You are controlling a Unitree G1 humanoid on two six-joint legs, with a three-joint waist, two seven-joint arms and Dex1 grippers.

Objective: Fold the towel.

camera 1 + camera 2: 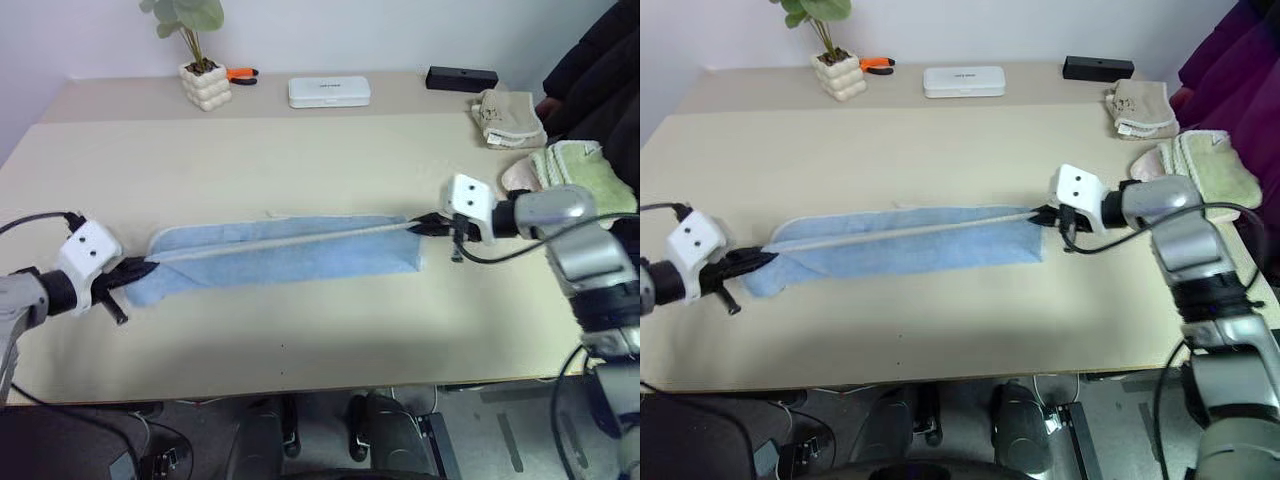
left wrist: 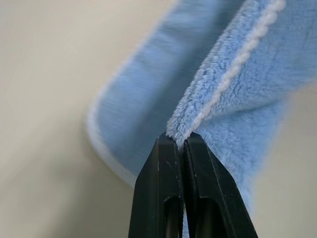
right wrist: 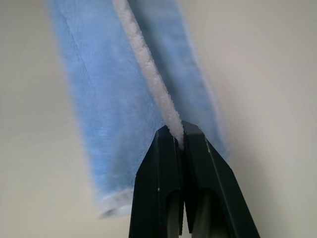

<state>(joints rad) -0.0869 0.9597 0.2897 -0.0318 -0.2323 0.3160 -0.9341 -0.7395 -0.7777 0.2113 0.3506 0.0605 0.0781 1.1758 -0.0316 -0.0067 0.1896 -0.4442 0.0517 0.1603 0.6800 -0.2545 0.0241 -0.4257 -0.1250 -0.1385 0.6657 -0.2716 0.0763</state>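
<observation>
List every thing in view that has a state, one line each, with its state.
Towel: stretched long between both grippers, sagging onto the table.
Left gripper: shut on the towel's trimmed edge.
Right gripper: shut on the towel's trimmed edge.
White case: closed, lying flat.
Beige cloth: folded.
Pink and green towels: folded, stacked.
Plant pot: upright.
</observation>
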